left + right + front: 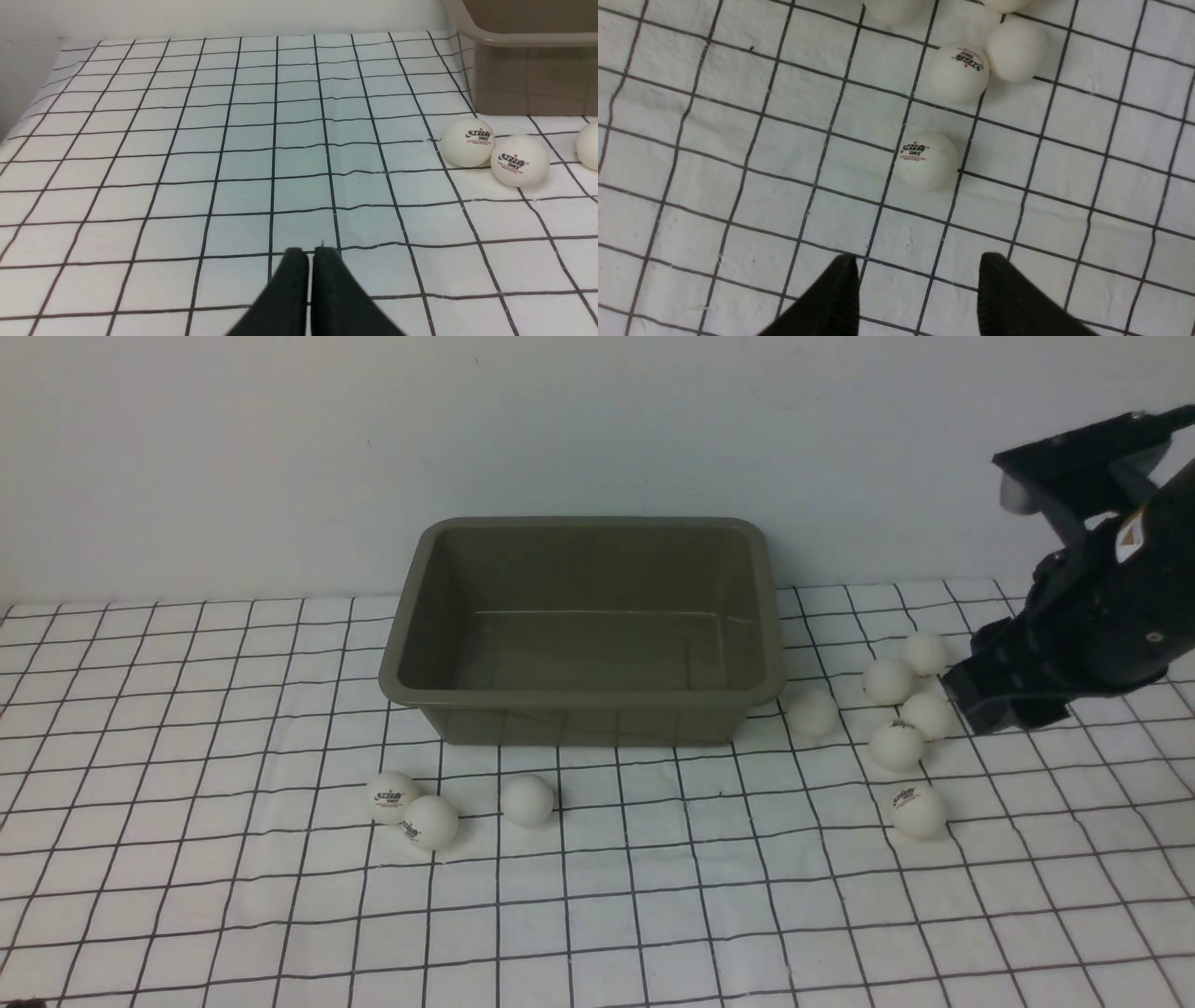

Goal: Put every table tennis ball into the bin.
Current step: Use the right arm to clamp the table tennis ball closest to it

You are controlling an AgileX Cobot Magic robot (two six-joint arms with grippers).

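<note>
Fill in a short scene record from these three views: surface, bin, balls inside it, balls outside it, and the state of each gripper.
Surface: white cloth with a black grid
Bin: olive-grey, at the far edge of the cloth, empty
Balls in bin: none
Balls on cloth: nine; three balls near the bin's front left corner, six balls to its right
Left gripper: shut, holding nothing
Right gripper: open, empty, above the cloth near a logo ball

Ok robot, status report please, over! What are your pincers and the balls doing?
Left pincer shut, empty. Right pincer open, empty, near the right-hand balls. Bin empty, all nine on the cloth. Nothing blocking.
</note>
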